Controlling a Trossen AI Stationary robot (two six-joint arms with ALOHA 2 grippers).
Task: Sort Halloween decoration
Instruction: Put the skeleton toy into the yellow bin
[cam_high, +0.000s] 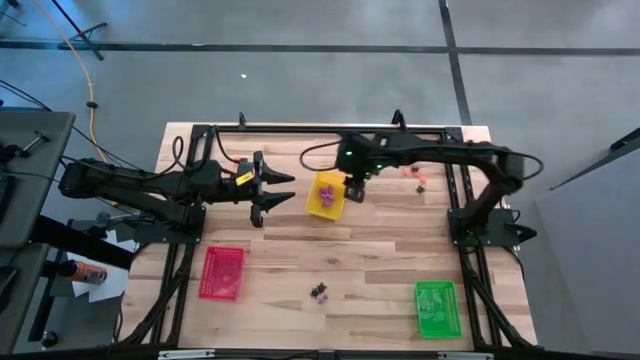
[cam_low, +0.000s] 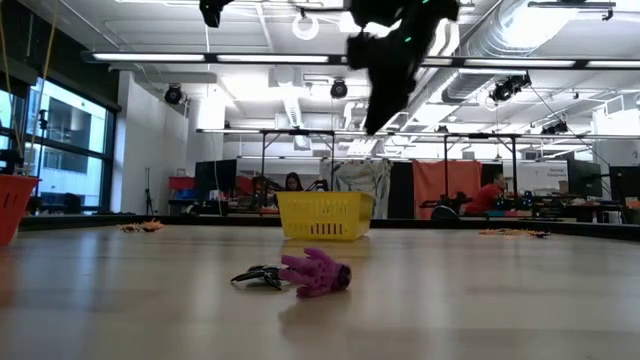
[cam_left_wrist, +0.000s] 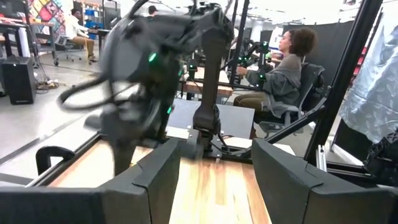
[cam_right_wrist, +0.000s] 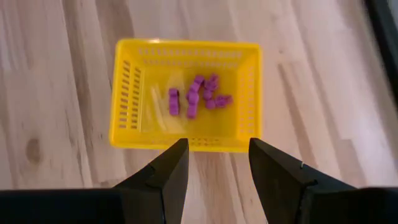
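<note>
A yellow tray (cam_high: 323, 196) stands on the table near its middle, toward the far side. Several purple trinkets (cam_right_wrist: 198, 95) of the Halloween decoration lie in it. My right gripper (cam_right_wrist: 217, 146) hangs open and empty above the tray's right side (cam_high: 353, 192), pointing steeply down. One purple trinket (cam_low: 316, 272) and one black trinket (cam_low: 259, 276) lie together on the table near its front edge (cam_high: 320, 292). Small orange trinkets (cam_high: 415, 178) lie at the far right. My left gripper (cam_high: 283, 190) waits open, level, left of the yellow tray.
A red tray (cam_high: 222, 272) stands at the near left and a green tray (cam_high: 436, 308) at the near right. Black frame rails (cam_high: 460, 190) run along the table's sides. Bare wood lies between the trays. People sit in the room beyond the table.
</note>
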